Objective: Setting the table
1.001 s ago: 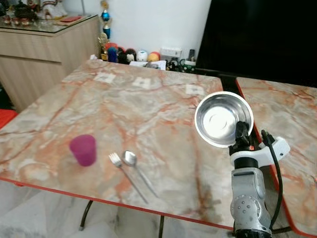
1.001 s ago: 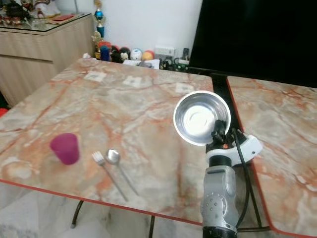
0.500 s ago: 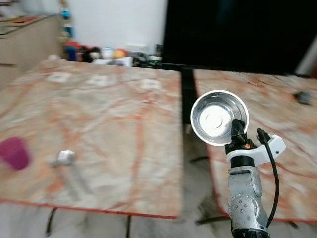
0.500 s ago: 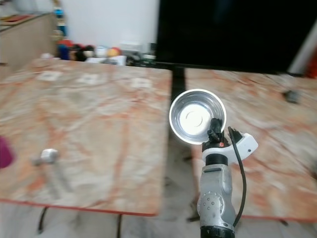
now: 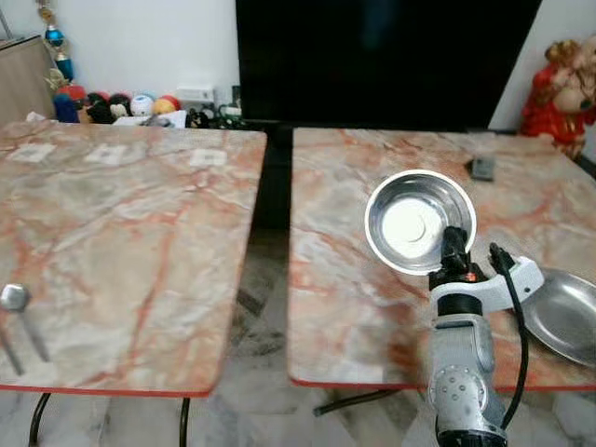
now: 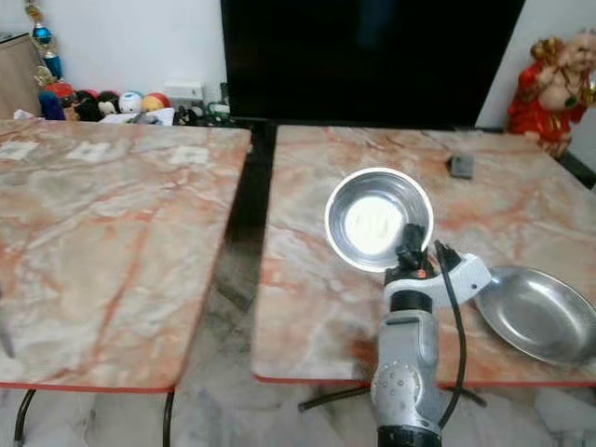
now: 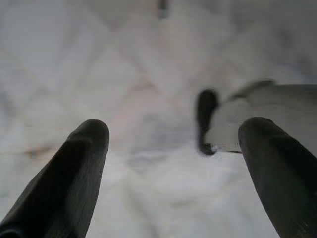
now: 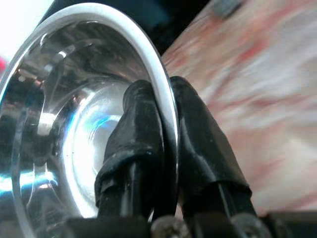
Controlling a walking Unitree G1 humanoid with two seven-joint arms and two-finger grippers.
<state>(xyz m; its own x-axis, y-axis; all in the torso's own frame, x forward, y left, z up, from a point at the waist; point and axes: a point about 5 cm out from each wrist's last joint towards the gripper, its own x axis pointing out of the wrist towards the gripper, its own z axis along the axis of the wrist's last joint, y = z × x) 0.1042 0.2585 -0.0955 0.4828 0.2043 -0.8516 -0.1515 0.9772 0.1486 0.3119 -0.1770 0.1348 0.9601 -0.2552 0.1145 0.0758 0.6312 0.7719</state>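
the right gripper (image 5: pixel 453 244) pinches the rim of a steel bowl (image 5: pixel 419 221), holding it tilted in the air above the right desk (image 5: pixel 372 177). a steel plate (image 6: pixel 537 313) lies on that desk just right of the bowl. the left gripper (image 7: pixel 173 144) hangs with fingers (image 7: pixel 81 163) spread over pale floor (image 7: pixel 148 59).
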